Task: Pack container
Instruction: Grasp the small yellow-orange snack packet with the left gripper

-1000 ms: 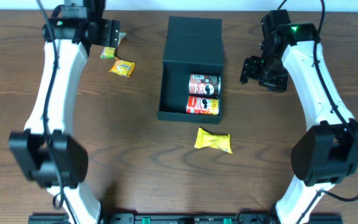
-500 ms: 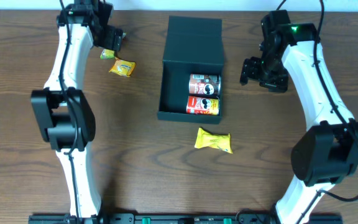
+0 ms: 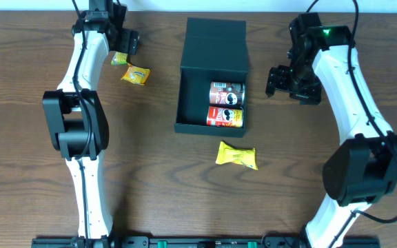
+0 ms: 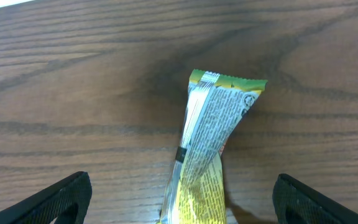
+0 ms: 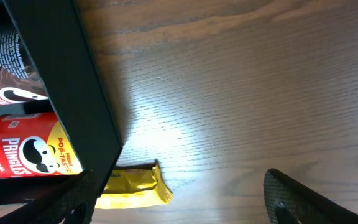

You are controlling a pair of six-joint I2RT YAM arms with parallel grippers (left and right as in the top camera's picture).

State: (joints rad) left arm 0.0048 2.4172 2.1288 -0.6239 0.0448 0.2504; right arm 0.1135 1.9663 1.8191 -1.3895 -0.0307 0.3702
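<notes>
The container (image 3: 185, 103) is a dark teal box at the table's middle with its flap lid (image 3: 216, 43) open toward the back. A brown can (image 3: 226, 93) and a red Pringles can (image 3: 225, 117) lie inside. My left gripper (image 3: 124, 45) is open at the back left, above a yellow-green packet (image 3: 119, 59). In the left wrist view the packet (image 4: 213, 137) lies on the table between the spread fingers (image 4: 182, 208). My right gripper (image 3: 291, 79) is open and empty to the right of the container. Its wrist view shows the container wall (image 5: 86, 93), the red can (image 5: 23, 146) and the open fingers (image 5: 185, 208).
An orange-yellow packet (image 3: 135, 74) lies just in front of the yellow-green one. A yellow packet (image 3: 236, 156) lies in front of the container, also in the right wrist view (image 5: 132, 186). The table's back edge runs close behind the left gripper.
The left arm's links have swung toward the back of the table while its gripper stays over the yellow-green packet. The right arm and the objects have not moved.
</notes>
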